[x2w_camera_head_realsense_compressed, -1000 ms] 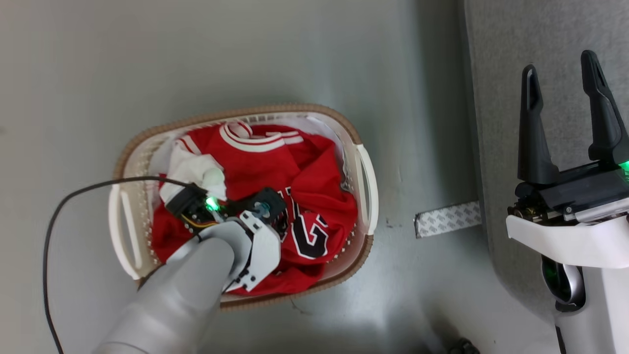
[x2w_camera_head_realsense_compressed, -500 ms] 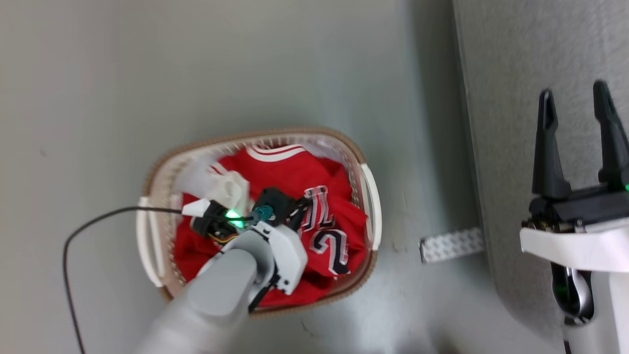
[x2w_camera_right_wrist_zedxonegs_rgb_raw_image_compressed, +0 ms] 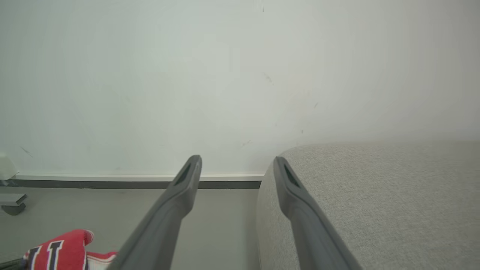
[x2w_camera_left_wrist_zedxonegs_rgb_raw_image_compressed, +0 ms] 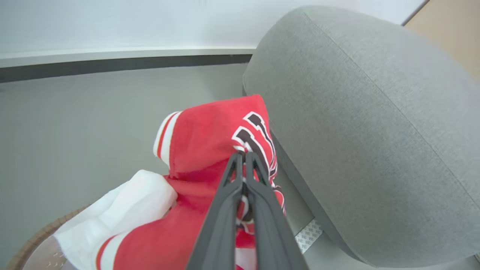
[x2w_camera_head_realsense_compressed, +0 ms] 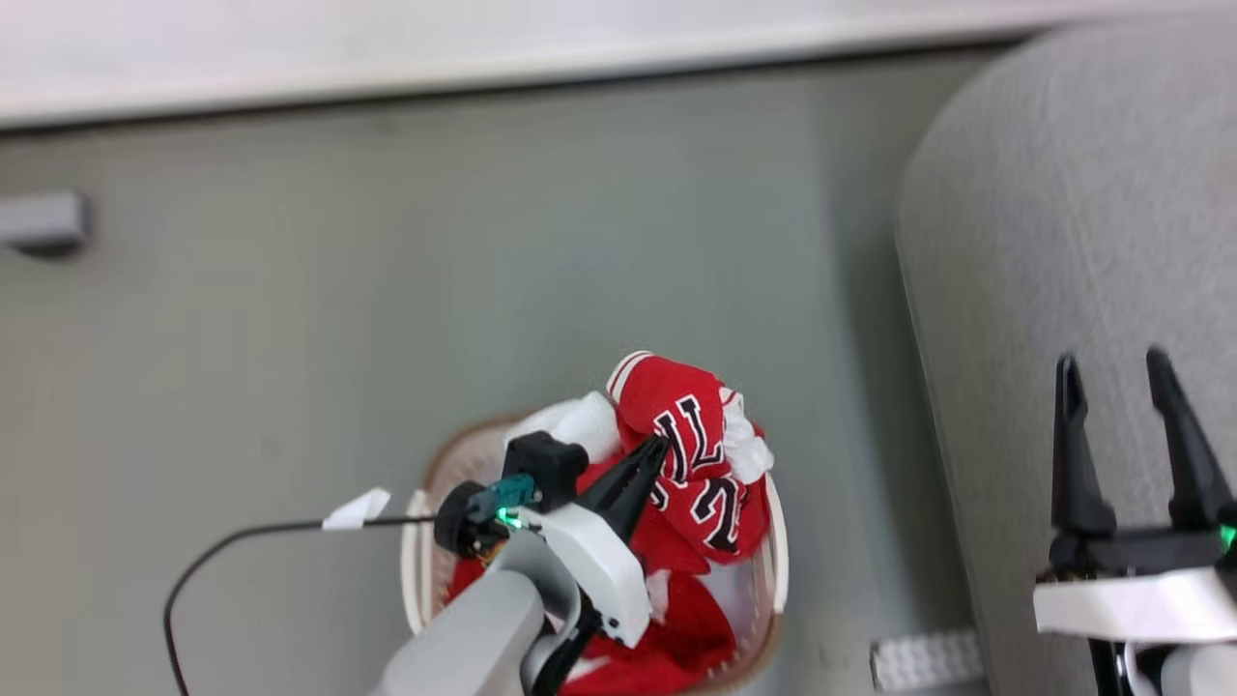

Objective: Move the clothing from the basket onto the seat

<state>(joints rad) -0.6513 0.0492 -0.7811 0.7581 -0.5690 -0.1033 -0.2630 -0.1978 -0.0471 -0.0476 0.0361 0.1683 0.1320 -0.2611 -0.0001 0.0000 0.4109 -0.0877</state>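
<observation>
Count per kind.
Basket (x2w_camera_head_realsense_compressed: 446,462): 1.
Seat (x2w_camera_head_realsense_compressed: 1063,193): 1.
Garments told apart: 2, namely 1 red jersey (x2w_camera_head_realsense_compressed: 691,454) and 1 white garment (x2w_camera_head_realsense_compressed: 570,425). Whether the red cloth lower in the basket is a third cannot be told.
Hands: 2, left hand (x2w_camera_head_realsense_compressed: 659,446) and right hand (x2w_camera_head_realsense_compressed: 1110,359).
On the floor: 1 tape strip (x2w_camera_head_realsense_compressed: 923,659), 1 cable (x2w_camera_head_realsense_compressed: 242,536), 1 grey block (x2w_camera_head_realsense_compressed: 39,220).

Red jersey (x2w_camera_head_realsense_compressed: 691,454) — bunched, lettering showing — hangs partly above the cream basket (x2w_camera_head_realsense_compressed: 416,565), the grey seat (x2w_camera_head_realsense_compressed: 1063,242) just beside.

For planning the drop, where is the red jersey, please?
Head view, lower centre: the red jersey hangs from the left gripper above the basket, left of the seat.
</observation>
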